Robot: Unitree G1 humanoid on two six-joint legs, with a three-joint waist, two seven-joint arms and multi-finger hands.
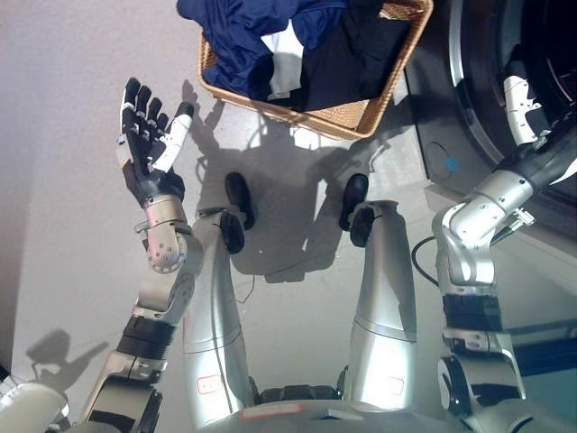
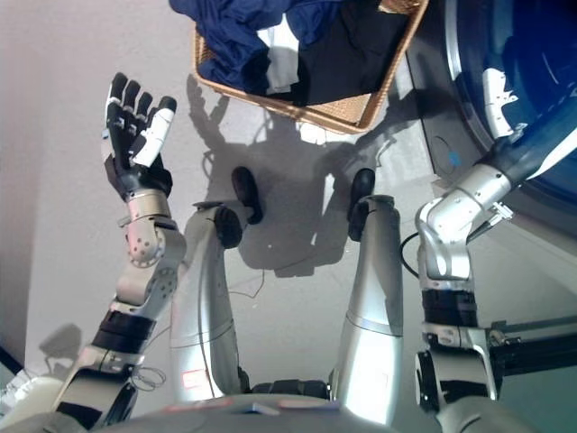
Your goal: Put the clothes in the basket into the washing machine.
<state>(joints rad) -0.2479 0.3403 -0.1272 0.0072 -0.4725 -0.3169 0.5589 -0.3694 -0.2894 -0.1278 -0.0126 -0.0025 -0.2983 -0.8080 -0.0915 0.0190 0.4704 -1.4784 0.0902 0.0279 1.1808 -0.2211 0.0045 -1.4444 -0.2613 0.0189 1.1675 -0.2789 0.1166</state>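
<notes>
clothes (image 1: 297,41): dark blue, black and white pieces heaped in basket, exact count unclear
basket (image 1: 361,115): 1, wicker, on floor (image 1: 72,108), just left of washing machine (image 1: 469,81)
left robot hand (image 1: 149,140): raised, fingers straight, released, holds nothing, left of and apart from basket
right robot hand (image 1: 521,108): at washer opening, fingers hidden, hand open

Bare floor (image 1: 81,108) is lying open around the raised left hand (image 1: 149,135), its fingers spread, with nothing standing between it and the wicker basket (image 1: 361,117). Clothes (image 1: 270,41) are filling the basket up to its rim. The right hand (image 2: 500,99) is reaching into the washing machine's opening (image 2: 532,81), partly occupying it.
</notes>
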